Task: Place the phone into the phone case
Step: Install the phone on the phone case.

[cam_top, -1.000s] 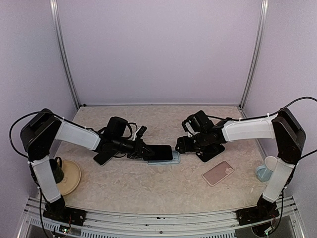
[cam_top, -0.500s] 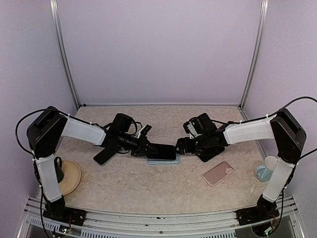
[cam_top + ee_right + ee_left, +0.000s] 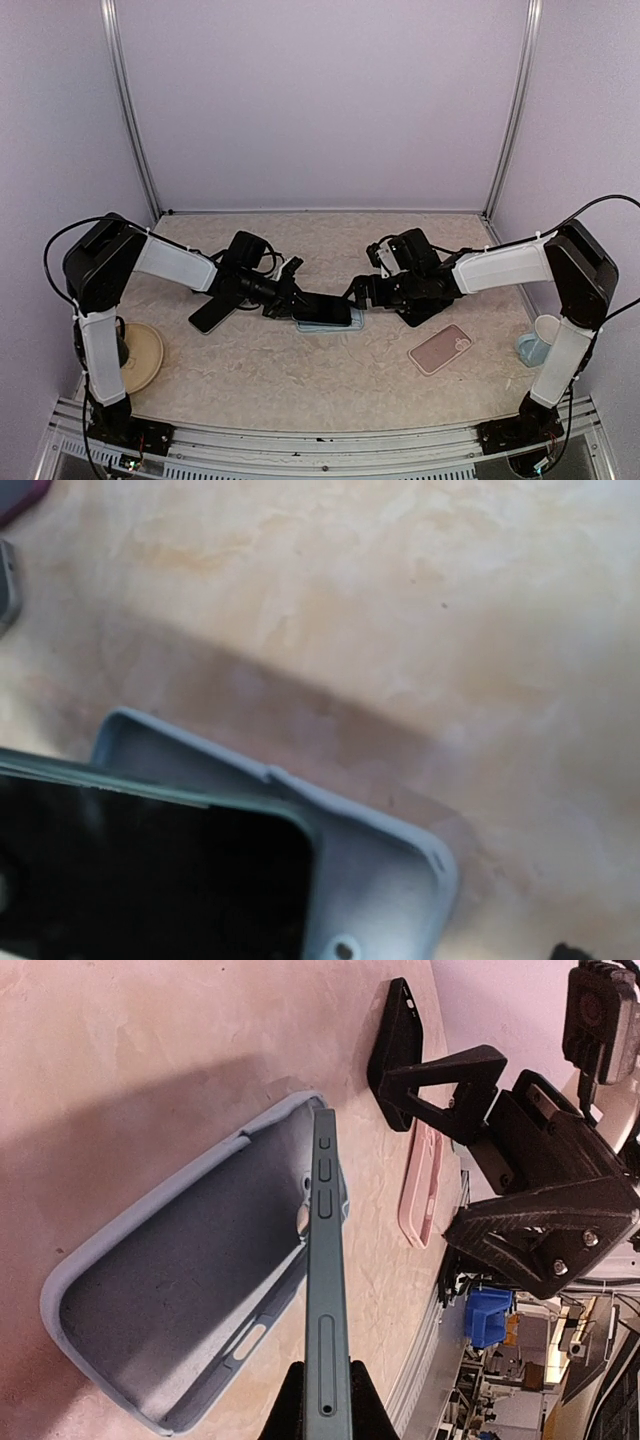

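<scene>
From above, the left gripper point(image 3: 292, 301) is clamped on the near end of the phone point(image 3: 328, 308). The handset reaches out ahead of its fingertips over the blue case point(image 3: 357, 320), which lies flat on the table point(image 3: 300, 380) directly beneath it. The right gripper point(image 3: 358, 291) faces it from the far end of the phone with its jaws spread and nothing between them. A pink case point(image 3: 440, 349) lies well off to that gripper's near side.

In the left wrist view, the fingers point(image 3: 290, 1410) pinch the phone edge-on, side buttons showing. The case's open cavity sits below and to one side of the held edge, and the phone looks tilted, not pressed in. The opposing jaws stand wide just beyond the phone's tip, near a black case point(image 3: 400, 1040).

In the right wrist view, the phone's dark screen covers part of the case interior. The case's rounded corner and a small hole remain exposed past the phone's corner, so the phone is over the case but not seated.

My judgement is that the main risk is the loose case. Nothing pins it, so a downward or forward push from the left arm could slide it across the table or fold its soft lip under the phone's edge. A skewed corner could jam. Letting go early would leave the phone resting on top.
</scene>
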Action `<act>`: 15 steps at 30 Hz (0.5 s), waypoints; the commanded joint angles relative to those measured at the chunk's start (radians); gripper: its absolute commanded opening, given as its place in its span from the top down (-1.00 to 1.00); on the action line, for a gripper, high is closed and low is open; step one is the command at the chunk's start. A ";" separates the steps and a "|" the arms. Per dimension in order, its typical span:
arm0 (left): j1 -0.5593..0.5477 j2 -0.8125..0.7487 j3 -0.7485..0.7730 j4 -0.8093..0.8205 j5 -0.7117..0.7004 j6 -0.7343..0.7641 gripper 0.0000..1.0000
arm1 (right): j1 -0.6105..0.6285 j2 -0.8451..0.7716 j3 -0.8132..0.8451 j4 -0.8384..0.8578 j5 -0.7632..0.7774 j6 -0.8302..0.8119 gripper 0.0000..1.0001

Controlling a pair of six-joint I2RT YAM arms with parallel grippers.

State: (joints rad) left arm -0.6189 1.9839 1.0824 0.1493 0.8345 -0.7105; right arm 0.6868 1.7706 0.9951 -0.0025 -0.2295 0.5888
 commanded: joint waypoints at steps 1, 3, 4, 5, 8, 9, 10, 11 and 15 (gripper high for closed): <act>0.006 0.022 0.037 0.049 0.051 -0.012 1.00 | -0.012 -0.016 -0.013 0.043 -0.028 0.003 -0.99; 0.008 0.028 0.037 0.050 0.056 -0.016 1.00 | -0.014 -0.020 -0.017 0.047 -0.029 0.004 -0.99; 0.008 0.031 0.037 0.055 0.060 -0.020 1.00 | -0.014 -0.022 -0.019 0.049 -0.029 0.005 -0.99; 0.010 0.034 0.038 0.059 0.064 -0.023 1.00 | -0.014 -0.022 -0.020 0.047 -0.028 0.006 -0.99; 0.010 0.043 0.043 0.068 0.072 -0.040 1.00 | -0.015 -0.013 -0.013 0.026 -0.027 0.002 -0.99; 0.010 0.049 0.046 0.072 0.078 -0.046 1.00 | -0.015 -0.008 -0.012 0.022 -0.029 0.000 -0.99; 0.010 0.052 0.049 0.074 0.084 -0.051 1.00 | -0.014 -0.005 -0.013 0.019 -0.027 -0.002 -0.99; 0.010 0.058 0.052 0.075 0.091 -0.055 1.00 | -0.014 0.000 -0.015 0.016 -0.027 -0.001 -0.99; 0.011 0.074 0.054 0.087 0.106 -0.079 1.00 | -0.014 0.014 -0.033 0.026 -0.039 0.011 -0.99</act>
State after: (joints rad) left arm -0.6136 2.0399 1.1038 0.1757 0.8837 -0.7631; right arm 0.6827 1.7706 0.9848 0.0204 -0.2512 0.5926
